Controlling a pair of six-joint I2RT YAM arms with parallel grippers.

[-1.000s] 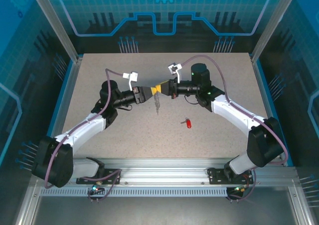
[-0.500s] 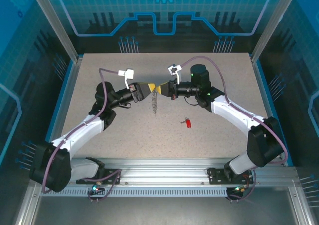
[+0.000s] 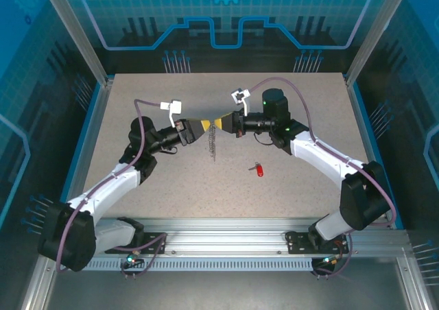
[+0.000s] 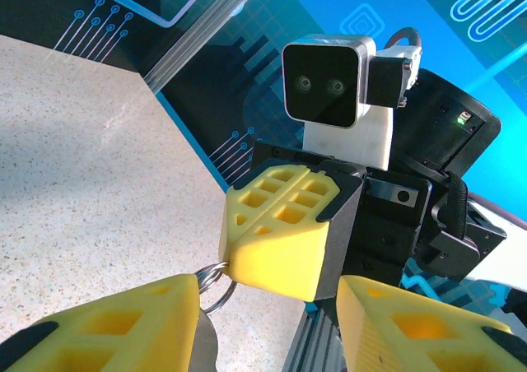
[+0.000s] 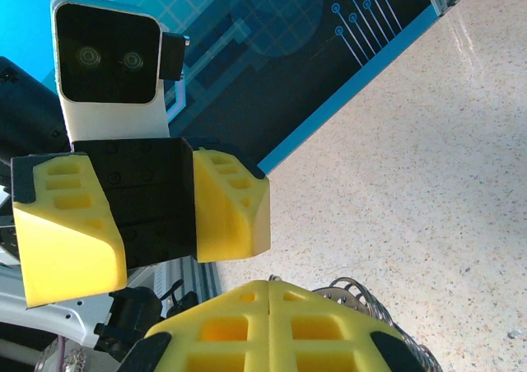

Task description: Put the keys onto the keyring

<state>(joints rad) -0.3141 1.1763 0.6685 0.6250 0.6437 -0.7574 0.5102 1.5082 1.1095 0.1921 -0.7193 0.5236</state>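
Note:
Above the middle of the table my right gripper (image 3: 219, 123) is shut on the keyring (image 3: 214, 144), whose silvery chain dangles below the fingertips. The ring's wire loops (image 4: 210, 285) stick out under the right gripper's closed yellow fingers (image 4: 284, 240) and show beside them (image 5: 362, 294) in the right wrist view. My left gripper (image 3: 200, 128) faces it tip to tip, open, its fingers (image 5: 230, 216) set wide with nothing gripped between them. A small red-headed key (image 3: 258, 169) lies on the table, to the right of and nearer than both grippers.
The speckled table (image 3: 302, 118) is fenced by blue walls and aluminium posts (image 3: 103, 84). A metal rail (image 3: 219, 231) runs along the near edge by the arm bases.
My left gripper has drawn back a little to the left from the right gripper's tips. The right gripper, the dangling chain and the red key have stayed put.

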